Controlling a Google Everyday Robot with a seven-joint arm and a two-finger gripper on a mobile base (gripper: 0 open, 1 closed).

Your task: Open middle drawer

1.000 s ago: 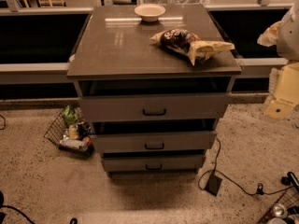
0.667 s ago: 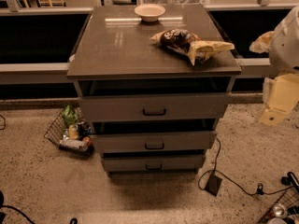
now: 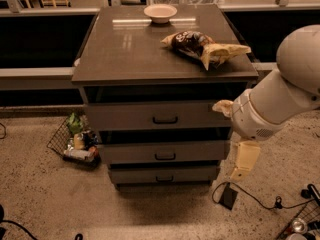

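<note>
The gripper point(image 3: 244, 160) hangs just beside the right end of the middle drawer point(image 3: 162, 152), well apart from its handle point(image 3: 165, 156). Jaws' state: open.

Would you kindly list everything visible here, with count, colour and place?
Cabinet: one, grey-brown, centre.
Top drawer: one, grey-brown, highest.
Middle drawer: one, grey-brown, between the others.
Bottom drawer: one, grey-brown, lowest.
Bowl: one, pale, cabinet top, rear.
Snack bag: one, dark and yellow, cabinet top, right.
Wire basket: one, dark, floor left of cabinet.
Second basket: one, dark, bottom-right corner.
Power adapter: one, black, floor right of cabinet.
Robot arm: one, white, right.
End effector: one, pale yellow, beside the drawers' right edge.
</note>
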